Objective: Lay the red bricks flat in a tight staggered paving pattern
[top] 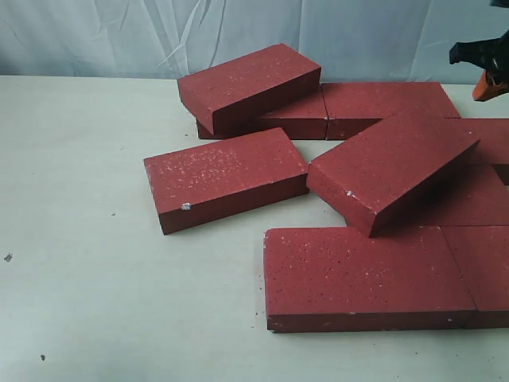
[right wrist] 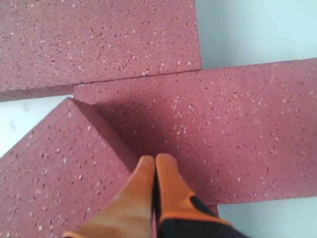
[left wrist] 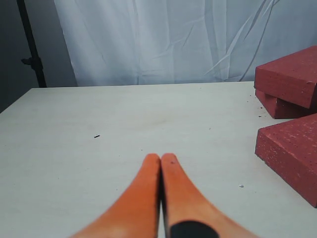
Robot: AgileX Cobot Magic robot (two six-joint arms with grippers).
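Several red bricks lie in a loose cluster on the table. One brick (top: 248,83) rests tilted on top of a flat one (top: 298,121) at the back. Another brick (top: 394,163) leans tilted across flat bricks on the right. A single brick (top: 225,177) lies flat and apart at the left, and a large one (top: 362,274) lies flat at the front. My right gripper (top: 487,83) (right wrist: 156,159) hovers shut and empty above the right-hand bricks, over the edge of a tilted brick (right wrist: 54,168). My left gripper (left wrist: 161,157) is shut and empty over bare table, with bricks (left wrist: 292,148) off to one side.
The pale table (top: 79,239) stretches bare to the left and front of the bricks. A white cloth backdrop (top: 95,32) hangs behind the table. A dark stand (left wrist: 29,49) is beside the table's far corner in the left wrist view.
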